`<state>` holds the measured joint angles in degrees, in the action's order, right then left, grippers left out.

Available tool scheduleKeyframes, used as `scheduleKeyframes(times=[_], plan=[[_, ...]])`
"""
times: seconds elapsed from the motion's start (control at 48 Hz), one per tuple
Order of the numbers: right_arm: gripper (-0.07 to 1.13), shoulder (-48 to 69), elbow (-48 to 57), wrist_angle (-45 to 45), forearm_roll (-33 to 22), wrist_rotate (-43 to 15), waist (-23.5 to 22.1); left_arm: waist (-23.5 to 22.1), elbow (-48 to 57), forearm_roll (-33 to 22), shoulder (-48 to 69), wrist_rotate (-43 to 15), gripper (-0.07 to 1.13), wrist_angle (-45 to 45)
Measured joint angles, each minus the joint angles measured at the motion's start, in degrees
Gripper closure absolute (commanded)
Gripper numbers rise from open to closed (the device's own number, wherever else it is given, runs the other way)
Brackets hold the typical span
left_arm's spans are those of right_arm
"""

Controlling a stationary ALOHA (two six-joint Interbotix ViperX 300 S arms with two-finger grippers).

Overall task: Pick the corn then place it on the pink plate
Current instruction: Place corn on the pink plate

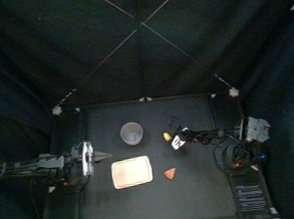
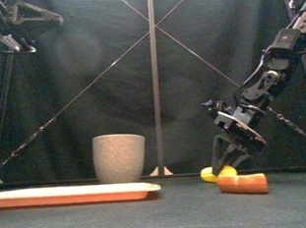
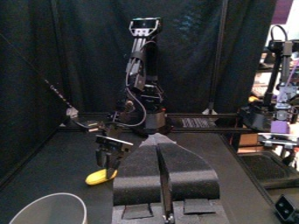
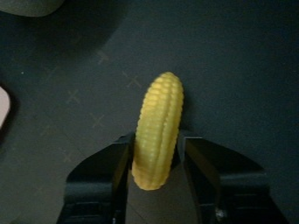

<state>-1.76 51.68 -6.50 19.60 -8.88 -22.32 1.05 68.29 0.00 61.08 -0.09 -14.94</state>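
While the left gripper (image 3: pixel 160 144) rests at the table's left with jaws pressed together, the right gripper (image 4: pixel 156 140) straddles the yellow corn (image 4: pixel 160 114) lying on the table behind and right of the pink tray (image 1: pixel 131 172), jaws snug against its sides, seemingly ready to lift it.

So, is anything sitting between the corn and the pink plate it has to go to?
Nothing visible does. The corn sits in the right gripper, and bare table lies between it and the pink plate. The grey cup stands behind that line, the orange toy in front.
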Motion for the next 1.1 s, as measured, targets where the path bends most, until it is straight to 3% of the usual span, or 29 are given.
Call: scheduleKeyframes(times=[0.146, 0.417, 0.604, 0.938, 1.104], plan=[[0.57, 0.00, -1.85, 0.09, 0.18, 0.00, 2.46, 0.09, 0.00, -0.09, 0.00, 0.00, 1.09, 0.00], [0.56, -0.44, -12.30, 0.09, -1.14, 0.18, 13.80, 0.00, 0.00, -0.09, 0.00, 0.09, 1.09, 0.00], [0.56, -4.39, -20.13, 0.09, -4.39, 0.18, 19.07, 0.00, 0.00, 0.00, 0.00, 0.00, 1.09, 0.00], [0.54, -17.31, -31.46, 0.09, -6.86, 0.26, 22.24, 0.00, 0.09, 0.00, 0.00, 0.00, 1.09, 0.00], [0.43, -21.80, -35.60, 0.62, -7.38, 0.26, 22.41, 0.00, 0.00, -0.09, 0.00, 0.00, 1.09, 0.00]])
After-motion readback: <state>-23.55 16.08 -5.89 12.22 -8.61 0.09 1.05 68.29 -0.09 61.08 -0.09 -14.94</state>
